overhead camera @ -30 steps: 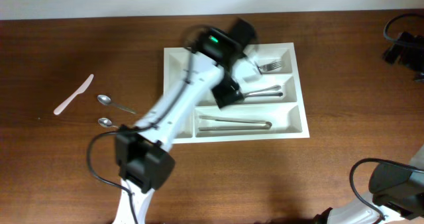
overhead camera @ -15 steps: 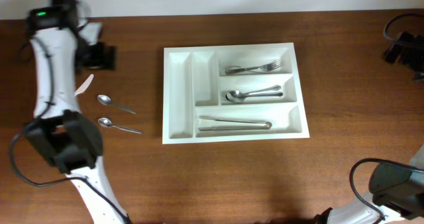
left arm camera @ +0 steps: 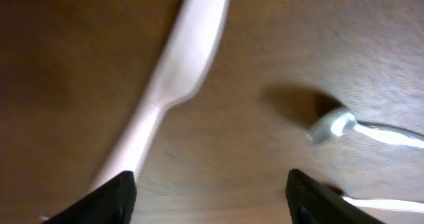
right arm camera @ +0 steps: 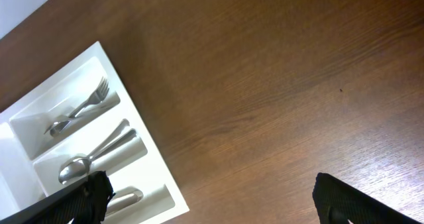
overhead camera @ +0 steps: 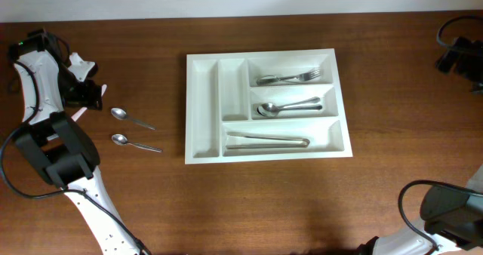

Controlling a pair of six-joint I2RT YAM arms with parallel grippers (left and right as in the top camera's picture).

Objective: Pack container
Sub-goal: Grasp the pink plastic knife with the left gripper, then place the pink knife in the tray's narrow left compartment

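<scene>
Left wrist: parted jaws over knife (left arm camera: 179,65)

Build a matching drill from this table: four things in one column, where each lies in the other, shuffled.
1. forks
2. large spoons
3. two small spoons
4. white knife

A. table, between knife and tray
B. tray's top crosswise compartment
C. table, at the left gripper
D. tray's middle crosswise compartment

Pairs: 1-B, 2-D, 3-A, 4-C

Left arm (overhead camera: 32,89) is white tubes with chunky black joint blocks (overhead camera: 64,155), tiny green LED (overhead camera: 32,35) on top. Right arm (overhead camera: 449,204) same deal, black cable (overhead camera: 401,202) looping off it. Left gripper (left arm camera: 212,197) fingertips (left arm camera: 109,201): black.
</scene>
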